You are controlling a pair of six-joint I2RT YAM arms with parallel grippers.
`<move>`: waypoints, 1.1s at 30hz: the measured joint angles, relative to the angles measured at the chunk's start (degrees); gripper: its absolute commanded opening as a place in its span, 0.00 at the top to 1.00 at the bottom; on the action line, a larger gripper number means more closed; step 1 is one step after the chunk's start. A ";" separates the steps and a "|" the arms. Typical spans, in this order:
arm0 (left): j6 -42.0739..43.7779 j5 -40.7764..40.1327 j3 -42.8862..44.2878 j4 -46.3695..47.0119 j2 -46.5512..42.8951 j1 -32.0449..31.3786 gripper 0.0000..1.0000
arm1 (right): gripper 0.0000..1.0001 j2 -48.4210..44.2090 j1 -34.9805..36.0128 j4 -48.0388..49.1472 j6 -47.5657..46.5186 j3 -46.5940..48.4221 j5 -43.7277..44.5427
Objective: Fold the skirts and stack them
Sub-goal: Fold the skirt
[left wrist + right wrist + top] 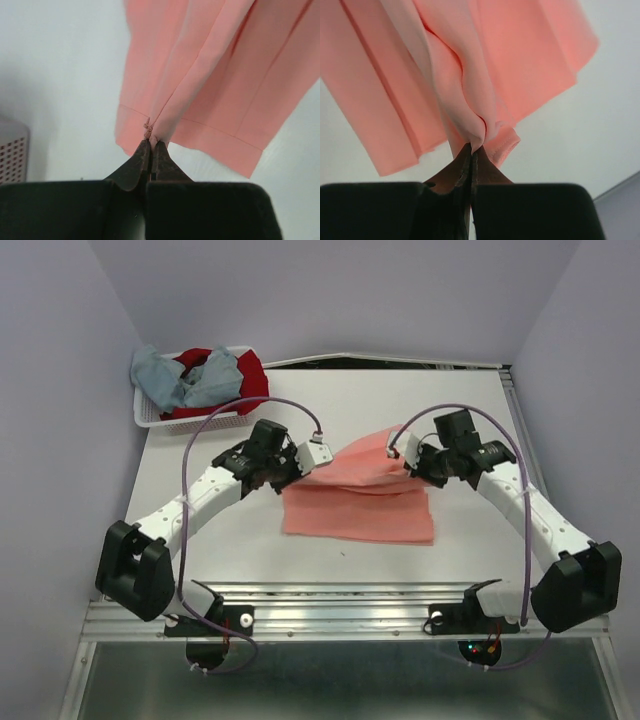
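Note:
The salmon-pink pleated skirt (pixel 365 490) is at the middle of the table, its far part lifted and its near part lying flat. My left gripper (pixel 300 468) is shut on the skirt's left edge (pixel 150 131). My right gripper (pixel 408 462) is shut on its right edge (pixel 481 135). The cloth hangs between them. The dusty blue-grey skirt (pixel 185 375) and the dark red skirt (pixel 245 375) lie heaped in the white mesh basket (pixel 150 418) at the far left.
The basket's corner shows at the left in the left wrist view (pixel 12 152). Purple walls close in the table on three sides. A metal rail (pixel 340 605) runs along the near edge.

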 measured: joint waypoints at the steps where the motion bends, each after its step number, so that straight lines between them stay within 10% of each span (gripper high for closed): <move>1: 0.26 0.46 -1.88 0.07 -0.13 -0.59 1.00 | 0.99 -0.90 0.07 0.17 -0.24 -2.64 -0.17; 13: -3.13 4.83 -13.94 7.85 9.75 -8.81 1.00 | 0.97 2.80 0.24 10.10 0.48 -25.68 -0.92; 16: -3.89 4.74 -14.40 8.94 9.55 -8.96 0.75 | 0.65 2.29 0.20 10.97 1.46 -25.66 -0.79; 22: -6.19 4.42 -14.82 8.74 8.37 -8.96 0.71 | 0.46 1.27 0.20 10.67 4.20 -22.58 0.98; 24: -6.95 4.59 -14.78 7.82 8.17 -8.96 0.51 | 0.24 1.55 0.20 10.95 5.11 -19.76 1.90; 29: -6.47 6.08 -14.64 3.37 5.75 -8.96 0.15 | 0.02 6.08 -1.07 10.64 5.44 -12.22 3.43; 33: -5.57 6.62 -14.05 -0.79 -2.23 -9.07 0.17 | 0.02 4.57 -3.13 6.36 4.98 -8.76 1.81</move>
